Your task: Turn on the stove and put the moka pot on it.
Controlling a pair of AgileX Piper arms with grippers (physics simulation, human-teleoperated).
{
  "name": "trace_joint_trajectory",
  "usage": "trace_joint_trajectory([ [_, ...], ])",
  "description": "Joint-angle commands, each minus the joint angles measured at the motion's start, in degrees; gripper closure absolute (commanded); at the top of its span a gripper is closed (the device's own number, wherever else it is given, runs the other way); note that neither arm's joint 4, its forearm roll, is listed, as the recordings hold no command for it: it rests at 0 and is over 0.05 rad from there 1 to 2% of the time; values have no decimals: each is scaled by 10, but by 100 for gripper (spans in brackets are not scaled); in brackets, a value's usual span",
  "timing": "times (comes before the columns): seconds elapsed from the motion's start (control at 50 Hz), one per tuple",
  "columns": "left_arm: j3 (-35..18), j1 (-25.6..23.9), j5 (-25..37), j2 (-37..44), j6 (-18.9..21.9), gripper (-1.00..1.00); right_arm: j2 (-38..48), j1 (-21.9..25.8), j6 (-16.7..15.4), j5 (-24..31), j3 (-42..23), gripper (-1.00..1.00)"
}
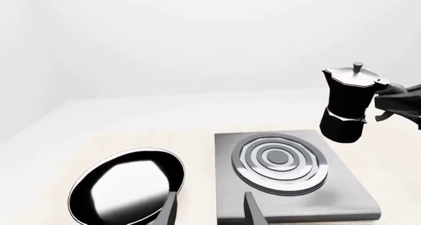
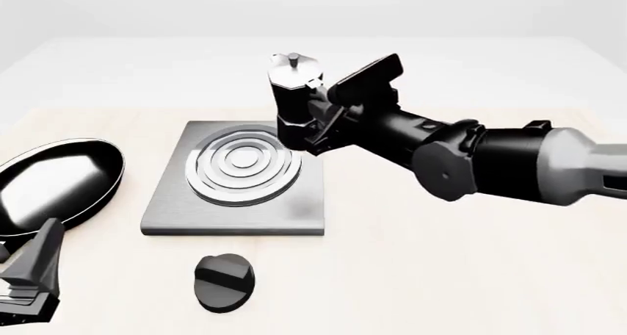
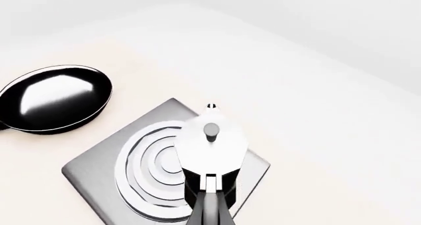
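Note:
The moka pot (image 2: 292, 100) is black with a silver lid. My right gripper (image 2: 316, 120) is shut on its side handle and holds it in the air over the far right part of the stove (image 2: 294, 206), partly over the rings. The pot also shows in the left wrist view (image 1: 347, 104) and from above in the right wrist view (image 3: 210, 148). The stove's black round knob (image 2: 225, 281) lies on the table in front of the slab. My left gripper (image 2: 34, 265) is open and empty at the front left, a little left of the knob.
A shiny black frying pan (image 2: 54, 179) lies left of the stove, close to my left gripper. It also shows in the left wrist view (image 1: 128, 188) and the right wrist view (image 3: 56, 97). My right arm (image 2: 509, 166) reaches across the table's right half.

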Motion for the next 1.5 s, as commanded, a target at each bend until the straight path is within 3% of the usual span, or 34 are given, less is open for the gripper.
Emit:
trace_joint_trajectory([
  [0.02, 0, -1, 5, 0, 0, -100, 68, 30, 24, 23, -111, 100],
  [0.36, 0, 2, 11, 0, -3, -100, 171, 45, 72, 18, -207, 100],
  [0.68, 0, 4, 13, 0, -5, -100, 212, 42, 74, 4, -216, 100],
  [0.86, 0, 7, 12, 0, -6, -100, 224, 48, 92, -12, -210, 100],
  [1.5, 0, 12, 12, 0, -4, -100, 254, 57, 80, 5, -221, 100],
])
